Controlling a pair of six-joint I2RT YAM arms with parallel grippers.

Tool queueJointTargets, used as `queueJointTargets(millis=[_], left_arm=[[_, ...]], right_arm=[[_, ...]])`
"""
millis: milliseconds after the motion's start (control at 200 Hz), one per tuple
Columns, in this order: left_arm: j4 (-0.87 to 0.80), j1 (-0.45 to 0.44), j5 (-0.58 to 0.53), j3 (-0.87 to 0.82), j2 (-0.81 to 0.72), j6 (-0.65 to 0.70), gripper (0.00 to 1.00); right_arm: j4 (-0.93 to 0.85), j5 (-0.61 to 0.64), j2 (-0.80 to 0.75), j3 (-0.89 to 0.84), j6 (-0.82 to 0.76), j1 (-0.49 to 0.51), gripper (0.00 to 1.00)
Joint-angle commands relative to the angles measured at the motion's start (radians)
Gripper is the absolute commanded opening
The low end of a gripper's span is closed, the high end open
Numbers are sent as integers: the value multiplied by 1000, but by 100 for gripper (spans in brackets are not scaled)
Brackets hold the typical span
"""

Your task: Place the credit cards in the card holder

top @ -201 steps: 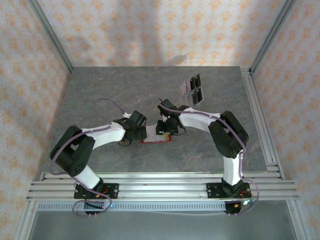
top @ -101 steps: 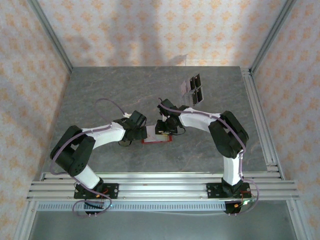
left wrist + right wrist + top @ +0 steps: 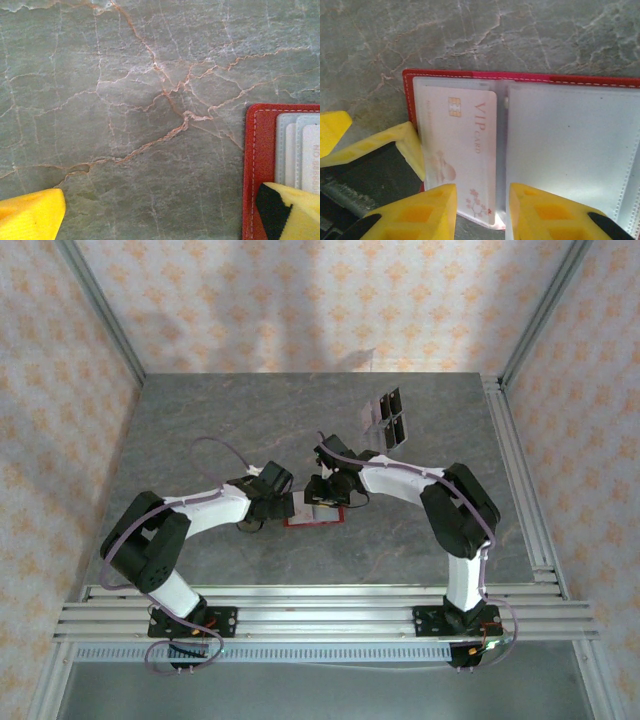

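The pale pink card in the card holder reads "VIP CARD".

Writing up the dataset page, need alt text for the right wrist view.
An open red card holder lies on a grey marbled table, a pale VIP card on its left half. The right gripper's yellow fingers stand apart over the card's near edge; a finger of the left gripper rests at the holder's left edge.

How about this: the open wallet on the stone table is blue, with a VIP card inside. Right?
No: the wallet is red, not blue, as the right wrist view shows. It lies open on the stone table, VIP card inside.
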Motion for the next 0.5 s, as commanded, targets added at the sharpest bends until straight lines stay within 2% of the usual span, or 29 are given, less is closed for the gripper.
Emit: queueJointTargets(millis=[0, 205, 370, 490], left_arm=[[-15, 3, -14, -7, -33, 17, 100], [-16, 3, -9, 0, -29, 18, 100], [-17, 3, -12, 3, -23, 21, 100], [-15, 3, -11, 1, -18, 21, 100]], right_arm=[[13, 0, -36, 21, 14, 6, 33], [-66, 114, -56, 44, -47, -3, 34], [-175, 223, -34, 114, -147, -14, 44], [-217, 247, 11, 161, -191, -30, 46]])
